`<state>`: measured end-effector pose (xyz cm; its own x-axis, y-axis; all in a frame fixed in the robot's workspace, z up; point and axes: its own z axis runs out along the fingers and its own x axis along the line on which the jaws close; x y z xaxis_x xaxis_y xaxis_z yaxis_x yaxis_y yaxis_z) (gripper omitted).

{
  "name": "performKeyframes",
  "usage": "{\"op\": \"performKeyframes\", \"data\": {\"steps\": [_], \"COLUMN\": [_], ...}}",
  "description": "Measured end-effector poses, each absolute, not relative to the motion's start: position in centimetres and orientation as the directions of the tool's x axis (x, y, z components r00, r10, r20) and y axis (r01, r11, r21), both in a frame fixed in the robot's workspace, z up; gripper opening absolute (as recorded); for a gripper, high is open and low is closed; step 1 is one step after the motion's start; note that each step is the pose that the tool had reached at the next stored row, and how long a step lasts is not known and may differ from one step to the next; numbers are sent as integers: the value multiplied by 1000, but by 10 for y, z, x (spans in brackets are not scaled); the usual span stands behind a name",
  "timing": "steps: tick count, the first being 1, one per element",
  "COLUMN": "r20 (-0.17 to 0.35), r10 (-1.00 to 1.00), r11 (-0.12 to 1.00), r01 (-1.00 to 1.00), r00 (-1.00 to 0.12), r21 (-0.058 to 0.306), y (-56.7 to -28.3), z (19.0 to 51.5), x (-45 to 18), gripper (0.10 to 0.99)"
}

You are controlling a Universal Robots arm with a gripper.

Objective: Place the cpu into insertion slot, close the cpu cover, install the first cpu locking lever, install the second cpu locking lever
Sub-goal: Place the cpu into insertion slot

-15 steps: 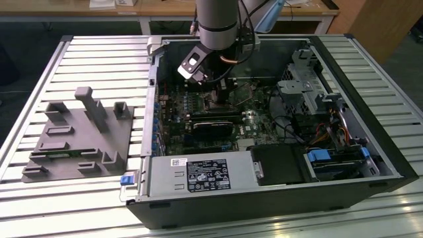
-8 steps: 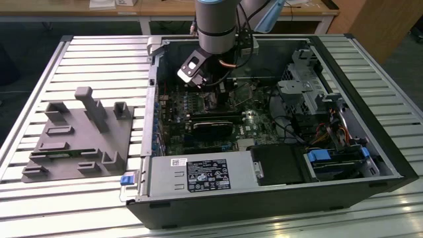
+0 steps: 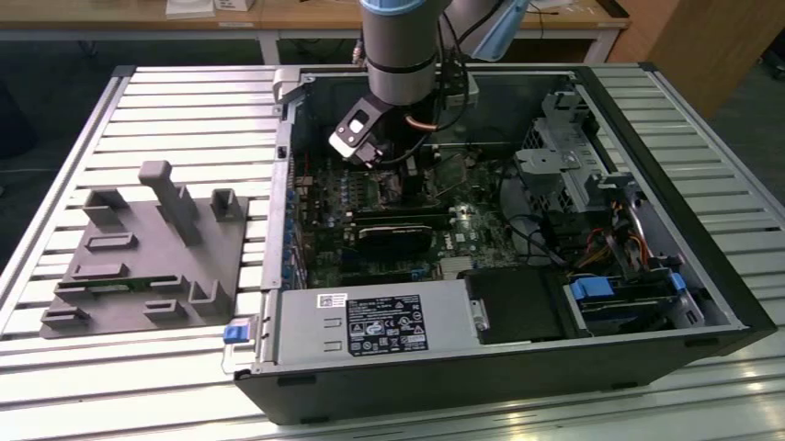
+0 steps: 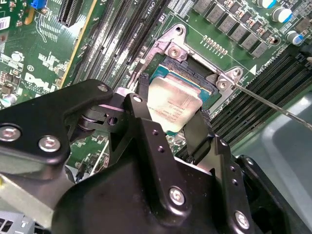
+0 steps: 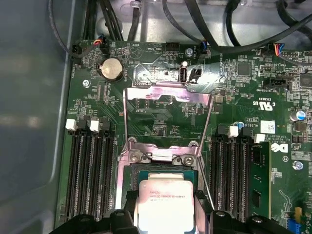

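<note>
Cpu (image 5: 163, 204): small flat square chip with a pale silvery metal face, clamped by two opposite edges between the black fingers (image 4: 197, 134) of the pincer (image 4: 173, 102), which hangs inside the open black computer case (image 3: 491, 381) standing on the slatted metal desk (image 3: 184, 110). Chip lies directly over the insertion slot (image 4: 187, 70), a dark square socket with a silvery rim on the green circuit board (image 5: 161, 119); whether it already touches the socket cannot be told. Cpu cover (image 5: 161, 78), a thin silvery frame plate, stands swung open from its hinge at one edge of the socket, with long black memory slots (image 5: 90, 170) flanking the socket on two sides. Good placement here appears to require a level chip, edges square to the rim, a straight descent without sideways sliding over the contacts, and fingers kept clear of the raised cover.
</note>
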<state>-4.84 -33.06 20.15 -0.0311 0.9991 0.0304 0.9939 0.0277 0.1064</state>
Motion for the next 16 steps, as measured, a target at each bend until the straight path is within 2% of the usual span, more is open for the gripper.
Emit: {"op": "performKeyframes", "data": {"steps": [16], "r20": [31], "r10": [1000], "r11": [1], "r01": [994], "r00": [-4], "r21": [106], "y": [-327], "z": [194], "x": [-49], "gripper": [537]}}
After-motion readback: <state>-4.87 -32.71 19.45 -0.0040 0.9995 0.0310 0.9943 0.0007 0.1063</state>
